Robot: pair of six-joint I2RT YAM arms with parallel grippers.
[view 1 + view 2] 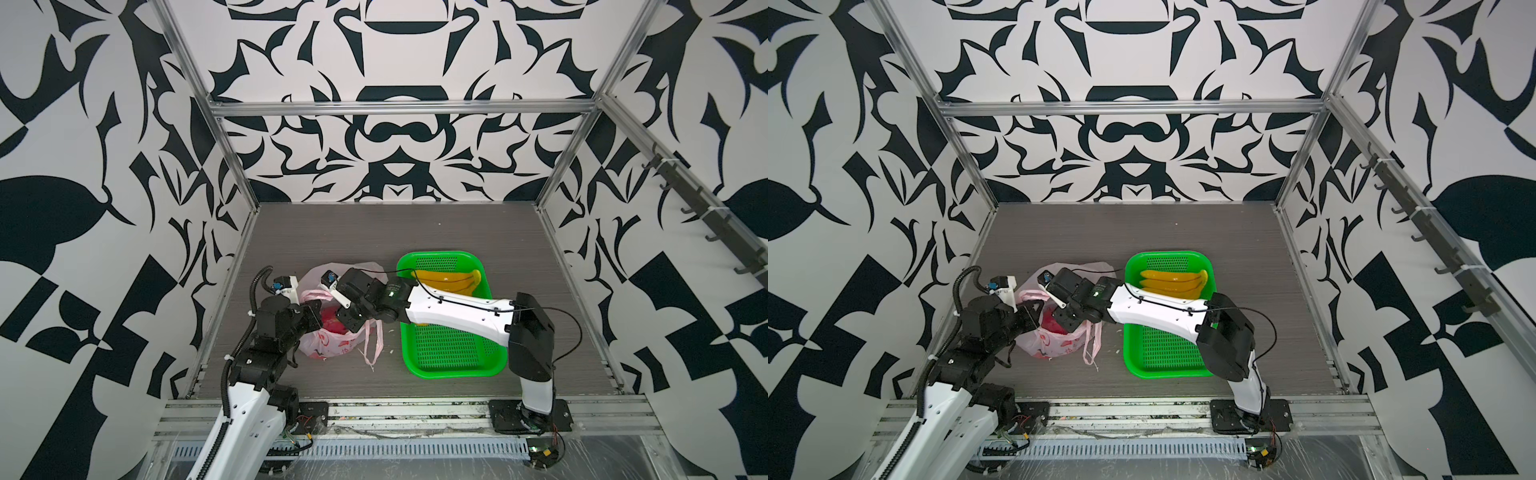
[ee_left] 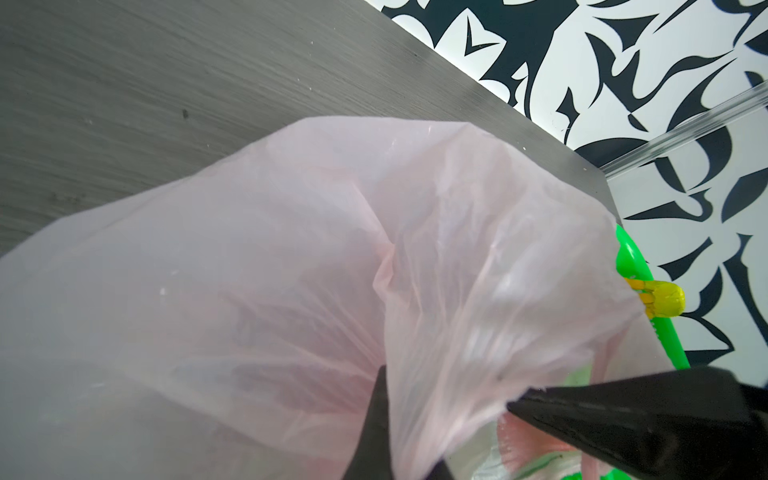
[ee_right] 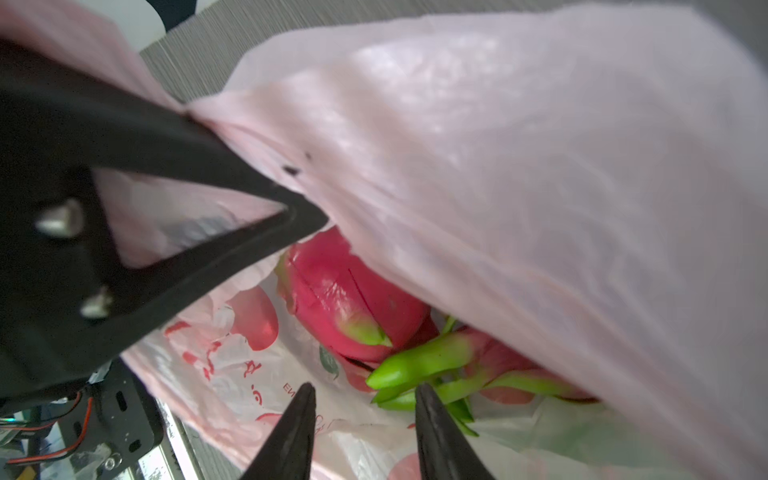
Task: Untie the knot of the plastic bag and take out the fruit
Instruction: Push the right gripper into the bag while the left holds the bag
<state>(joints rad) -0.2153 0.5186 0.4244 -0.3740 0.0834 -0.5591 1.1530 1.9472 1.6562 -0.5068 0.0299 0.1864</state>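
Tabletop (image 1: pixel 374 232): the grey wood-grain board I work over; everything listed below rests on it.
Right arm (image 1: pixel 457 309): a white link that crosses above the middle of the basket and reaches left to the bag.
Green basket (image 1: pixel 453 371): perforated and rectangular. It sits right of centre in both top views, just beside the bag.
Plastic bag (image 1: pixel 332 349): translucent pale pink film with red prints. It sits on the board left of the basket, between my two grippers, with its mouth gaping upward.
Bananas (image 1: pixel 449 280): a yellow bunch lying in the far end of the basket, outside the bag. In the left wrist view I see its stem end past the bag's edge.
Dragon fruits (image 3: pixel 345 299): two, magenta with green-tipped scales, both inside the bag. The second dragon fruit (image 3: pixel 511 365) lies half under the bag's upper film.
Left gripper (image 3: pixel 307 218): clenched on the film at the bag's rim. It holds that side of the mouth up.
Right gripper (image 3: pixel 365 395): inside the bag's mouth, with its jaws parted and nothing clamped between them. The tips stand right at the green scales, and I cannot tell whether they touch.
Handle loop (image 1: pixel 374 340): a thin pink strap hanging slack from the bag onto the board, between bag and basket.
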